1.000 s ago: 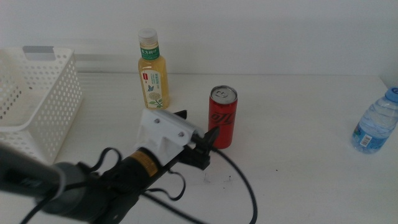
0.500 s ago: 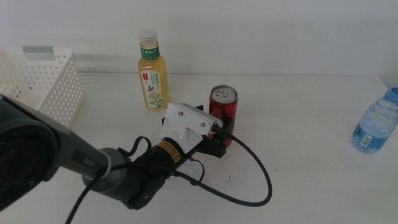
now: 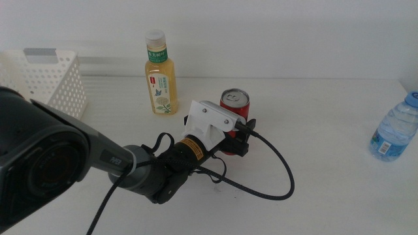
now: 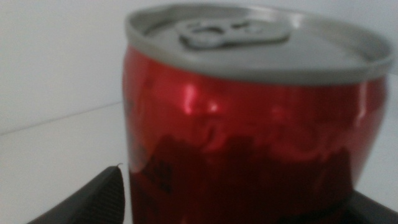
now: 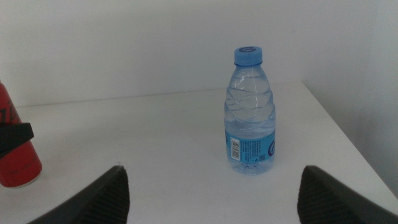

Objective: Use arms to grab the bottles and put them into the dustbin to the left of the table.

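White, matte table [image 3: 326, 130] under us; our left gripper [image 3: 240, 138] has its jaws spread around the glossy red can [image 3: 234, 104]; our right gripper [image 5: 211, 193], jaws spread, faces the ribbed clear bottle [image 5: 250, 112].

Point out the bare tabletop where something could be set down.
Widest free patch: between the red can and the water bottle. A smaller one lies between the basket and the yellow bottle. It is crowded at the can, where the left gripper sits with its cable. The right gripper waits open.

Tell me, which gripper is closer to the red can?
Left. The left gripper is around the red can; the right gripper waits off near the water bottle.
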Robot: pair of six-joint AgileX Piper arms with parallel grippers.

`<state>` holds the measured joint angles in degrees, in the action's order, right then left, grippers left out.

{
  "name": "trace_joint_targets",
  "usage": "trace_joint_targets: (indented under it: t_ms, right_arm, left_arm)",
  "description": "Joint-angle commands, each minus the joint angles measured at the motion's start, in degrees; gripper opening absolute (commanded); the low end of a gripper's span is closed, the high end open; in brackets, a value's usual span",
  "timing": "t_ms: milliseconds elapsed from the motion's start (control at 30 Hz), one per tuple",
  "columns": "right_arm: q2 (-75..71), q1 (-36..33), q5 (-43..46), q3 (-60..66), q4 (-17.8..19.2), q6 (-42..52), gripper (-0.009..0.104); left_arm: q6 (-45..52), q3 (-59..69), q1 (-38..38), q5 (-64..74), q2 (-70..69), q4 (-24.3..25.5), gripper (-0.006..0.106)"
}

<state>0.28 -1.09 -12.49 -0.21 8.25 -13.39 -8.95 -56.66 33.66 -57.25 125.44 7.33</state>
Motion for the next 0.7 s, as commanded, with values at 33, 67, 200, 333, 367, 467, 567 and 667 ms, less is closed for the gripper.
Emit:
trace_joint_targets:
  t_ms: [33,67,200,333,367,467,567,667]
  right_arm:
    - [-0.3,0.5,0.5,0.2,0.7,0.4,0.092]
    - [-0.3,0.5,0.5,0.2,0.7,0.4,0.092]
    - [-0.3,0.5,0.5,0.2,0.7,0.4,0.092]
    - [-0.3,0.5,0.5,0.2,0.7,0.4,0.092]
    - [-0.3,0.5,0.5,0.2,0.7,0.4,0.092]
    - [-0.3,0.5,0.5,0.2,0.7,0.4,0.092]
    - [-0.3,0.5,0.5,0.2,0.7,0.4,0.092]
    - [-0.3,0.5,0.5,0.2,0.7,0.4,0.092]
  left_arm:
    - [-0.6,-1.3,0.1,0.0,1.0,0.3,0.091]
    - [-1.2,-1.4,0.1,0.0,1.3,0.3,0.091]
    - [-2.1,-2.0,0.1,-0.7,2.7,0.3,0.091]
    - [-2.1,-2.6,0.1,-0.7,3.3,0.4,0.091]
    - [-2.1,-2.6,0.1,-0.8,3.3,0.4,0.091]
    - [-2.1,-2.7,0.1,-0.8,3.3,0.3,0.091]
    - [-2.1,-2.7,0.1,-0.8,3.3,0.3,0.076]
    - [-2.1,-2.7,0.1,-0.4,3.3,0.7,0.060]
